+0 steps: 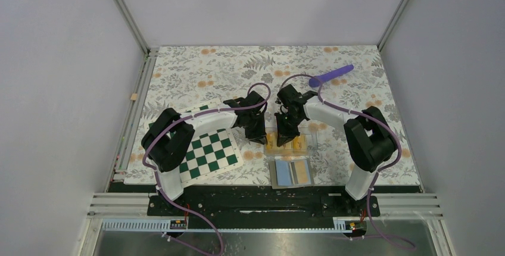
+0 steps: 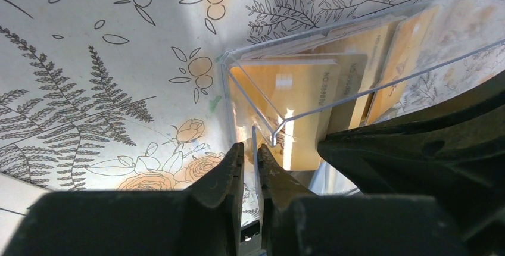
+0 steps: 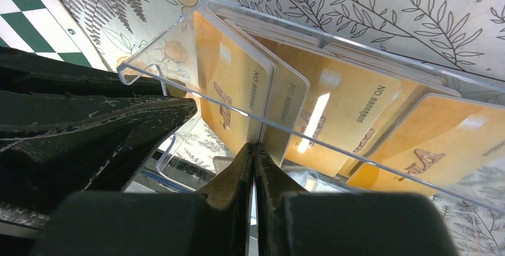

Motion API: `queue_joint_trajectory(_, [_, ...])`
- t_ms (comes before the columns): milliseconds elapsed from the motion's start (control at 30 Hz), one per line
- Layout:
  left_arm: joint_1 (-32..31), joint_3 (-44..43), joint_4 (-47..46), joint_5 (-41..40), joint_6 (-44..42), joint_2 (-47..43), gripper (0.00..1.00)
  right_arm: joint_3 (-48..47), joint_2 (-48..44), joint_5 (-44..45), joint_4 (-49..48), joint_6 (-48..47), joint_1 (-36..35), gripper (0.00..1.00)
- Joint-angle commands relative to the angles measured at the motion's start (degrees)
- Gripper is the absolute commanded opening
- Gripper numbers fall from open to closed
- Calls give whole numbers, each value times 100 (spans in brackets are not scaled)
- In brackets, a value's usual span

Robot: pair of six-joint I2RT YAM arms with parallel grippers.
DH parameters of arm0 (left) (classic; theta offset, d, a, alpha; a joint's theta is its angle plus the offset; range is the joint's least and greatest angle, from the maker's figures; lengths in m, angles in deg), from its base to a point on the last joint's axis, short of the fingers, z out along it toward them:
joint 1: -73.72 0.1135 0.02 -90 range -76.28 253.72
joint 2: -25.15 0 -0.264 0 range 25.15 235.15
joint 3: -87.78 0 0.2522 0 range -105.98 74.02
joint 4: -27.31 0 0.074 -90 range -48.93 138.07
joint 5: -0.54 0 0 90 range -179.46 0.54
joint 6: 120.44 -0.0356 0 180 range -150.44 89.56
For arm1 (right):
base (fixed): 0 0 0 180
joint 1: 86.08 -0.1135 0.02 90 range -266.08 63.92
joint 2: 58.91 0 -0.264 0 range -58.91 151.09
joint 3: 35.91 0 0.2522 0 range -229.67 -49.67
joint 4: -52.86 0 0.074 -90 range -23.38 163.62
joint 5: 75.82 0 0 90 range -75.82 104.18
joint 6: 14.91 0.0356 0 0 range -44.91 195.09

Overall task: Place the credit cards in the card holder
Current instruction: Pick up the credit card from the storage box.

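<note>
The card holder (image 1: 286, 144) is a clear plastic box on the floral mat, between my two grippers. Several orange-yellow credit cards (image 2: 286, 89) stand leaning inside it. My left gripper (image 2: 251, 147) is shut on the holder's clear end wall (image 2: 238, 98), which runs up between the fingertips. My right gripper (image 3: 255, 147) is shut on the lower edge of one credit card (image 3: 238, 89) standing at the holder's near end. More cards (image 3: 339, 107) lean behind it. In the top view the left gripper (image 1: 257, 136) and right gripper (image 1: 286, 132) both point down at the holder.
A green-and-white chessboard (image 1: 208, 150) lies under the left arm. A purple rod (image 1: 331, 75) lies at the back right. A small tray (image 1: 291, 172) with a blue and an orange card sits just in front of the holder. The grippers are close together.
</note>
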Motion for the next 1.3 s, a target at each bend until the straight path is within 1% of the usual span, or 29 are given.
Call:
queue_joint_trajectory(0, [-48,-203,100,-12,-135,52,9,-241,59,-149,-91,30,-105,8])
queue_joint_trajectory(167, [-59,-222,118,-16,-135,50,9,-339,-53,-129,-26,51,-162,0])
queue_joint_trajectory(433, [-101,-259,197,-97,-165,82,9,-536,-131,195,329,-100,-331,0])
queue_joint_trajectory(467, [-103,-259,199,-94,-169,83,9,-551,-123,249,370,-123,-350,0])
queue_joint_trajectory(600, [-112,-250,203,-102,-168,91,9,-603,-51,391,472,-181,-409,9])
queue_joint_trajectory(733, [-121,-265,211,-98,-177,99,8,-616,-27,450,474,-196,-428,13])
queue_joint_trajectory(800, [-121,-268,220,-111,-179,92,8,-657,-24,469,498,-215,-451,13])
queue_joint_trajectory(933, [-120,-269,229,-108,-187,100,8,-757,-54,457,495,-285,-517,6])
queue_joint_trajectory(1133, [-138,-276,231,-112,-187,128,8,-821,-56,333,454,-259,-541,6])
queue_joint_trajectory(1233, [-146,-276,229,-112,-187,150,8,-787,-58,527,531,-223,-534,12])
queue_joint_trajectory(1267, [-147,-278,234,-112,-187,155,8,-753,-66,590,534,-203,-538,17])
